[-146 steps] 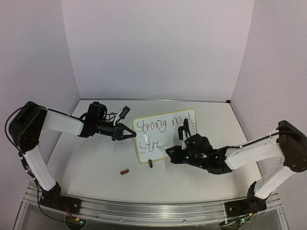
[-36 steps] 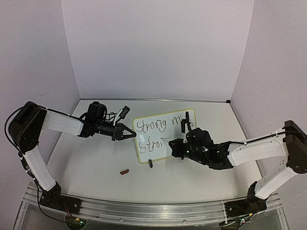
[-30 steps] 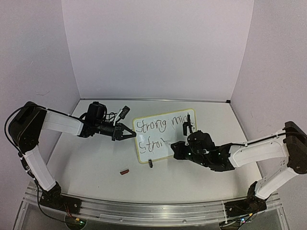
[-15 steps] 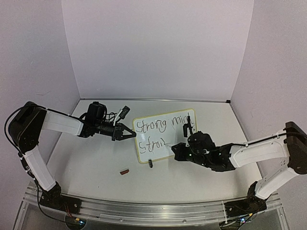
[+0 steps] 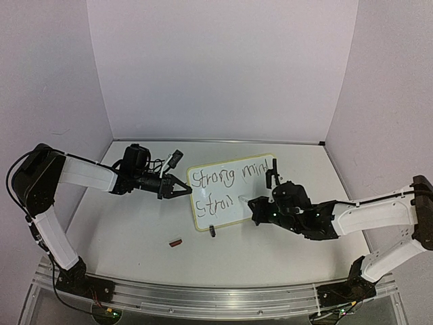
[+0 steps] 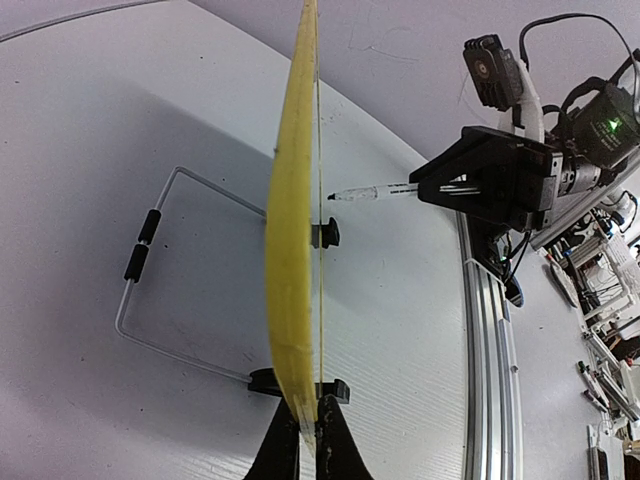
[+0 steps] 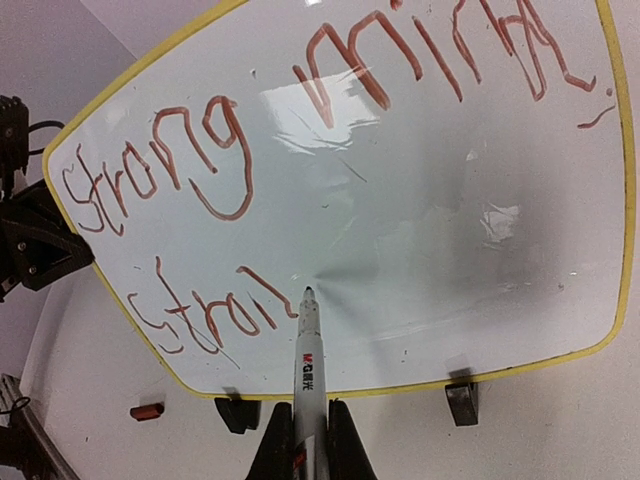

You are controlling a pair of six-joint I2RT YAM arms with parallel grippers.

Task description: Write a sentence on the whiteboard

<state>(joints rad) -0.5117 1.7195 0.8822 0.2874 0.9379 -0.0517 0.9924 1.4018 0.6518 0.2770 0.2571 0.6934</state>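
Note:
The whiteboard [image 5: 233, 191] stands on its wire stand mid-table, yellow-framed; it fills the right wrist view [image 7: 430, 230] and shows edge-on in the left wrist view [image 6: 293, 250]. The sentence [image 7: 330, 130] reads "Strong mind" above a partial "Stron" [image 7: 205, 312]. My left gripper [image 5: 184, 190] is shut on the board's left edge [image 6: 300, 420]. My right gripper [image 5: 252, 208] is shut on a white marker [image 7: 308, 375], its tip [image 7: 308, 292] at the board surface just right of the last stroke.
A small red marker cap [image 5: 176, 242] lies on the table in front of the board, also at the lower left of the right wrist view [image 7: 146, 411]. Black clips [image 7: 462, 402] hold the board's lower edge. The wire stand [image 6: 165, 290] sits behind the board.
The second line has grown from "Str" to "Stron". My right gripper and marker have shifted rightward along the board. The left arm has not moved.

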